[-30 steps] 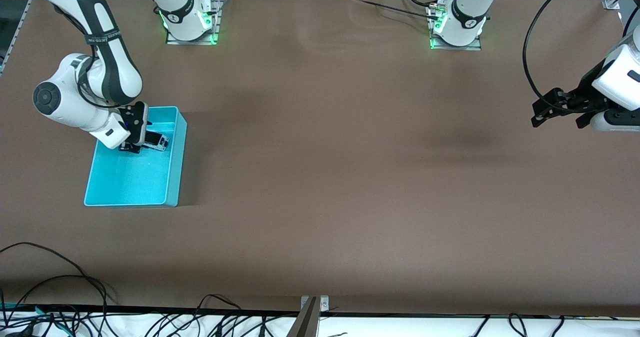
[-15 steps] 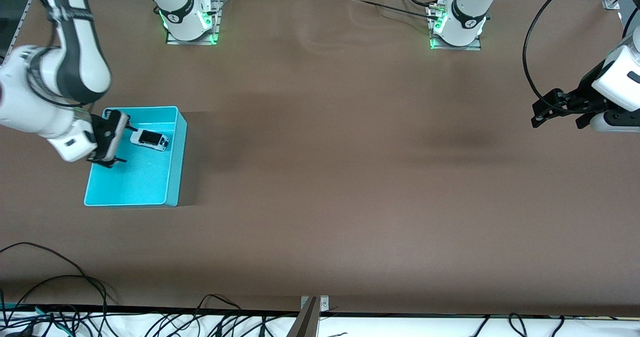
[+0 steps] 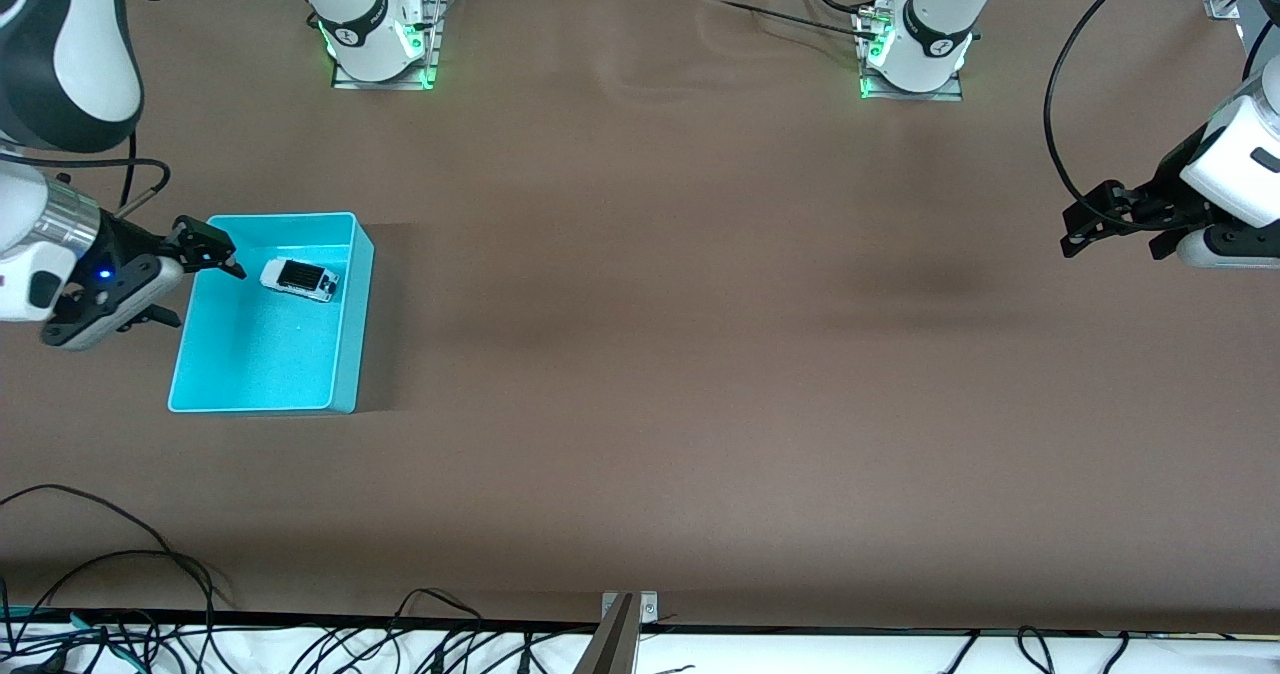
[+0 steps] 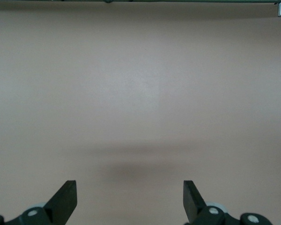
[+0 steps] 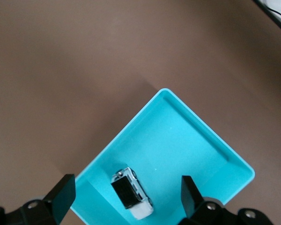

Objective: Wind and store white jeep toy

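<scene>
The white jeep toy (image 3: 298, 279) with its black ribbed roof lies on its wheels inside the turquoise bin (image 3: 260, 354), in the part of the bin farther from the front camera. My right gripper (image 3: 205, 296) hangs open above the bin's edge at the right arm's end of the table, apart from the toy. In the right wrist view the jeep (image 5: 131, 194) shows between the spread fingers, far below them, on the bin's floor (image 5: 178, 140). My left gripper (image 3: 1113, 249) waits open and empty over bare table at the left arm's end, its fingers wide apart (image 4: 129, 185).
The brown table (image 3: 640, 354) stretches between the two arms. Both arm bases (image 3: 375, 34) (image 3: 915, 44) stand along the edge farthest from the front camera. Loose cables (image 3: 100, 554) and a metal bracket (image 3: 625, 614) lie along the nearest edge.
My right gripper has opened, left the jeep in the bin, and drawn back up and out toward the right arm's end. The jeep stays put. The left arm has barely moved.
</scene>
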